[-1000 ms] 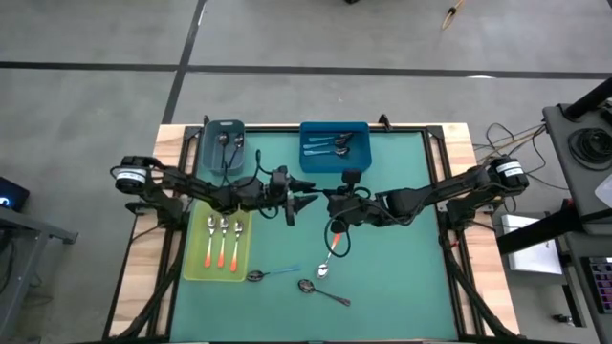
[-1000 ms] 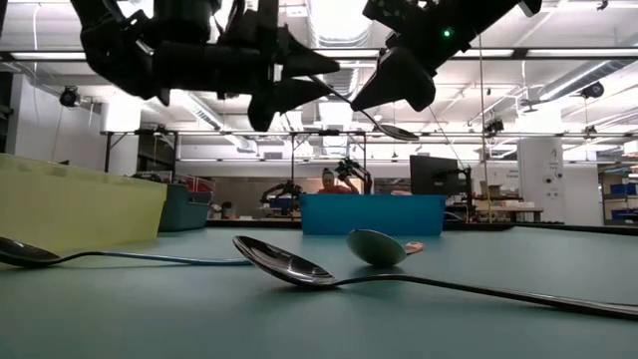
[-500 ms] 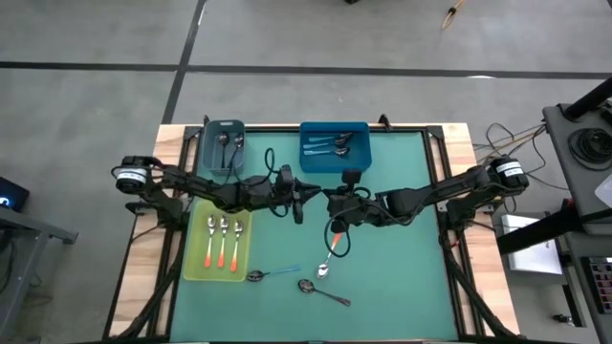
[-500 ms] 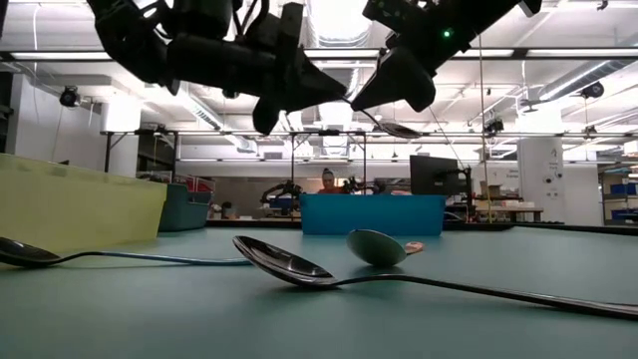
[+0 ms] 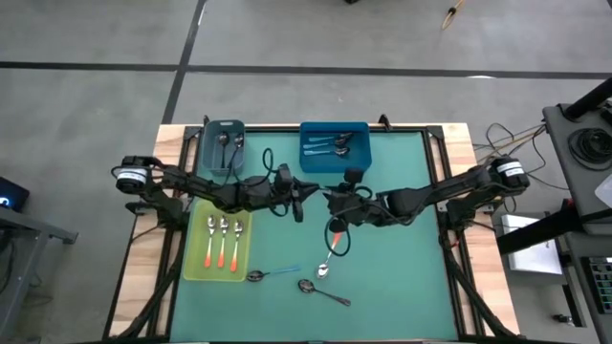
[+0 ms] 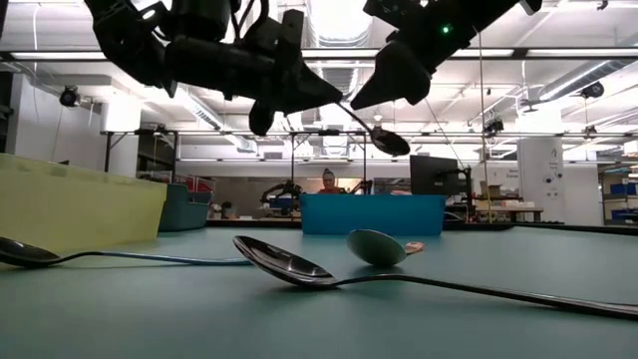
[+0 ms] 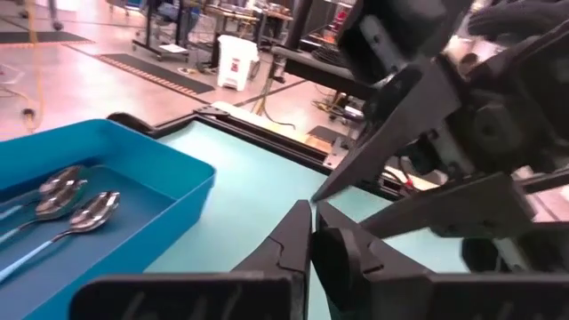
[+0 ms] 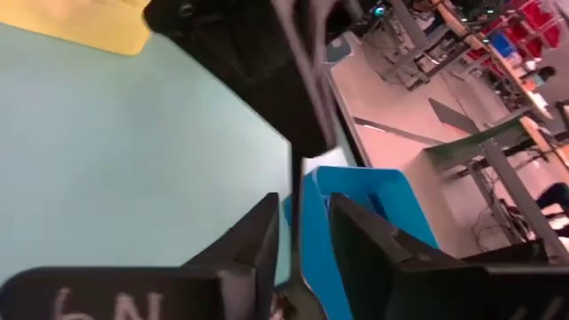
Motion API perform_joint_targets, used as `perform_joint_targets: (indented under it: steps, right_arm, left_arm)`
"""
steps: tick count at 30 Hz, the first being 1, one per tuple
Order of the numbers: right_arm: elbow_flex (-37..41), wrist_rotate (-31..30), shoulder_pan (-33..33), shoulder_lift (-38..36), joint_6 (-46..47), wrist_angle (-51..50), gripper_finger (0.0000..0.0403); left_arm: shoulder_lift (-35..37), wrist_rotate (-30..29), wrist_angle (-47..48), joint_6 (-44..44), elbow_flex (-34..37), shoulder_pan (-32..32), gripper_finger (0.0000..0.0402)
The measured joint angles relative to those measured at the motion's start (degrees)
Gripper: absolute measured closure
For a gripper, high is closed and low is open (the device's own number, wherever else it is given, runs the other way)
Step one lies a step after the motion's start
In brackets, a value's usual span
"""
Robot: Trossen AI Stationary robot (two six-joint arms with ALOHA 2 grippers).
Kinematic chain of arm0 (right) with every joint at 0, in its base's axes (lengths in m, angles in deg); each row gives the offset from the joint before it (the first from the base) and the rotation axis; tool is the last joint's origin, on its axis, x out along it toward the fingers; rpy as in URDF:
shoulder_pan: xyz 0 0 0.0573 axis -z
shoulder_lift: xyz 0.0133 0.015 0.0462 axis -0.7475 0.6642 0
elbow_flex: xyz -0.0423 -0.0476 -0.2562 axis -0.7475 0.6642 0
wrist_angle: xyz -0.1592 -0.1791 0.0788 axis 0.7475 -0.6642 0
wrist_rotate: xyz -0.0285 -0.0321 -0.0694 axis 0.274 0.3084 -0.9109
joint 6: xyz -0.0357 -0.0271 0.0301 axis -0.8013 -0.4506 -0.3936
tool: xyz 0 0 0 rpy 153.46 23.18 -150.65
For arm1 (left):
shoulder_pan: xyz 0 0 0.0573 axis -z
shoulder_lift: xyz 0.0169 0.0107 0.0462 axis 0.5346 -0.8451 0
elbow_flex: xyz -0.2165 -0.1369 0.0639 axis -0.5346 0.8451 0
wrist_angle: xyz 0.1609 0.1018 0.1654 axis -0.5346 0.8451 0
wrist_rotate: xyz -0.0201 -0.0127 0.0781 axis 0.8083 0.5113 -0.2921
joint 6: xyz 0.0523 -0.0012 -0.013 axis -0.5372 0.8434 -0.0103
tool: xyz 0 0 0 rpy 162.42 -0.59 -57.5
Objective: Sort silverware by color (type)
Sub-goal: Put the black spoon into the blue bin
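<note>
Above the middle of the table, the left gripper (image 6: 299,95) has clamped shut on the handle of a dark metal spoon (image 6: 384,140) that a second ago it only approached with jaws spread, while the right gripper (image 6: 394,80) has begun to part its fingers; whether it has fully let go cannot be told. The handover looks nearly complete, so the left arm can probably carry this spoon to its bin. Slim and all dark, the spoon hangs tilted in the upper centre of the low view, bowl lowest.
</note>
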Motion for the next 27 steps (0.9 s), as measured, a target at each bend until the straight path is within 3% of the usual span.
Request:
perform_joint_targets:
  steps: [4,14,19,23,27]
  right_arm:
    - [0.00,-1.42,0.00,-1.20,0.07,-0.05,0.0289]
    - [1.15,-0.26,-1.04,-9.26,4.70,2.37,0.0284]
    - [9.25,6.70,-1.53,-11.84,2.07,22.56,0.0293]
    - [16.82,11.95,-0.66,-10.08,1.96,44.36,0.0298]
    - [20.54,11.96,0.41,-6.22,2.64,56.63,0.0290]
  left_arm:
    - [0.06,-0.56,-4.20,-0.02,1.72,0.00,0.0401]
    - [4.59,-0.72,-31.66,0.66,15.36,-2.36,0.0401]
    - [6.43,-0.02,-41.15,-0.89,19.19,-2.56,0.0401]
    - [7.48,0.93,-41.15,-1.04,19.20,-2.52,0.0401]
    - [7.45,2.70,-41.10,-1.05,17.76,-2.49,0.0402]
